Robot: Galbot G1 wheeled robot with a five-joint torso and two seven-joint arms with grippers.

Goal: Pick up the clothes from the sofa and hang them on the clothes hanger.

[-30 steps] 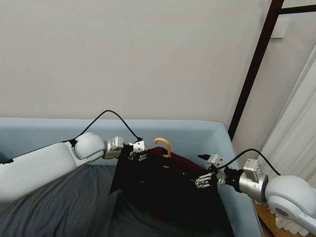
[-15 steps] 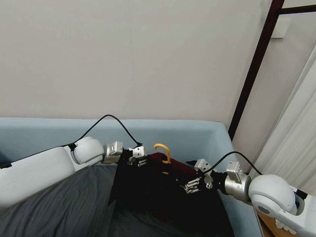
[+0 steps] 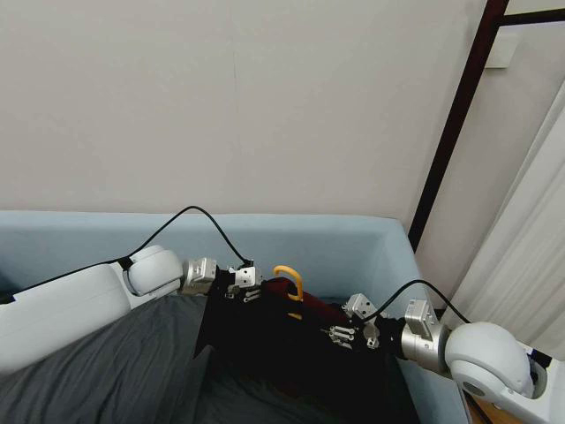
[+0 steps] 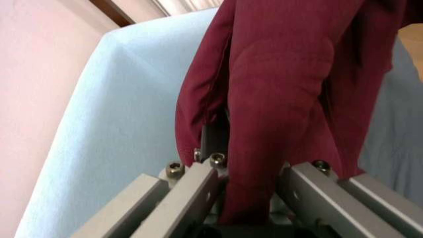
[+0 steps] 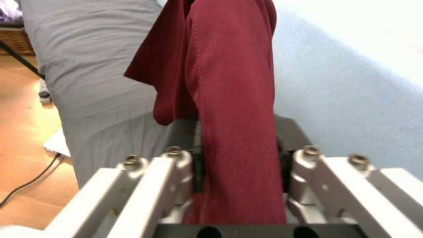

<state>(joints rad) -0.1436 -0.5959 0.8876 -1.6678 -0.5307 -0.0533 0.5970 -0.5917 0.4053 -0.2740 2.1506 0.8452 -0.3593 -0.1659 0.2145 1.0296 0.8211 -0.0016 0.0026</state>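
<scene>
Between both end effectors: red garment hung above the blue sofa, yellow hook at its top; left end effector was clamped on one upper edge, right end effector was closing on the other.

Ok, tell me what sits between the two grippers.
Head view: the dark red garment spans left gripper to right gripper, a yellow hanger hook poking up.

The left gripper has a fold of the maroon garment pinched between its two grey metal fingers, the screw heads at their tips pressed close against the cloth. The fabric runs away from the jaws in long creases. Behind it lies the pale blue sofa, then a pinkish wall and a dark post
</scene>
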